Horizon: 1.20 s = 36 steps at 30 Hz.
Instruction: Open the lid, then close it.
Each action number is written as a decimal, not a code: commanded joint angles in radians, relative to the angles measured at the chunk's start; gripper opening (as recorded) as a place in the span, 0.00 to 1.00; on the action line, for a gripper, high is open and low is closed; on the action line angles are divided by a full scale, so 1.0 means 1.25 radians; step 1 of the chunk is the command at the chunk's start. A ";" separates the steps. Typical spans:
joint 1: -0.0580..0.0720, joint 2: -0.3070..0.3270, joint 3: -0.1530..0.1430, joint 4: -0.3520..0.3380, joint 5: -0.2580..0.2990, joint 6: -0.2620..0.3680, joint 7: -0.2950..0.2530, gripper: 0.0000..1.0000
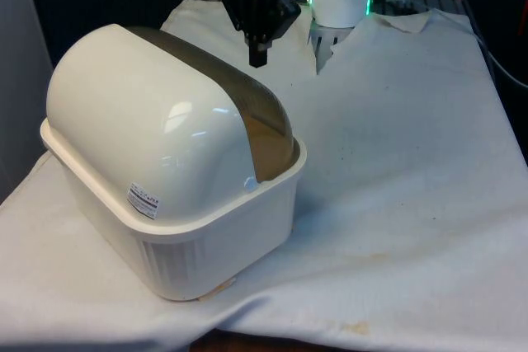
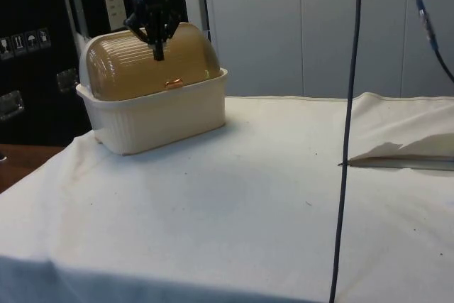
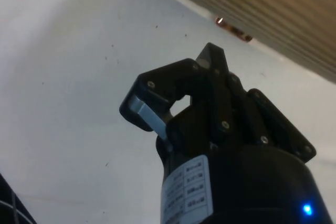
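**Lid down, gripper above the handle side: slip risk on the small tab**

Near to far from the front camera: bread box [image 1: 177, 195] sits on the table [image 1: 396, 204] at the front view's left, its cream back shell towards that camera. The tinted ribbed lid [image 2: 152, 65] looks fully closed, its lower edge on the tub rim. So the opening step looks not yet done.

Beyond the box, the gripper [image 2: 158, 52] hangs tip-down over the lid's curved face, above the small orange handle [image 2: 174, 84]. In the side view it looks clear of the lid, though contact is hard to judge. Fingers look pinched together, holding nothing.

Risks as I judge them:
- Handle is a tiny tab on a smooth curved surface. A narrow gripper hooking it could slide off.
- Pushing down rather than along the arc would jam the lid against the rim or shove the whole box across the cloth.
- Box is light plastic on loose cloth; it may tip or skid.

Hard to make out:
- Front view hides the handle behind the shell.
- Wrist view: second finger lies behind the first [image 3: 152, 121], so any finger gap is unclear.
- Lid pivot is hidden.
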 commanded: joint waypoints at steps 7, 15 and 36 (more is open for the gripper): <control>0.007 -0.045 0.009 -0.057 0.002 0.006 0.004 0.00; 0.006 -0.082 0.023 -0.105 0.008 0.004 -0.002 0.00; 0.011 -0.118 0.031 -0.130 0.014 -0.015 -0.053 0.00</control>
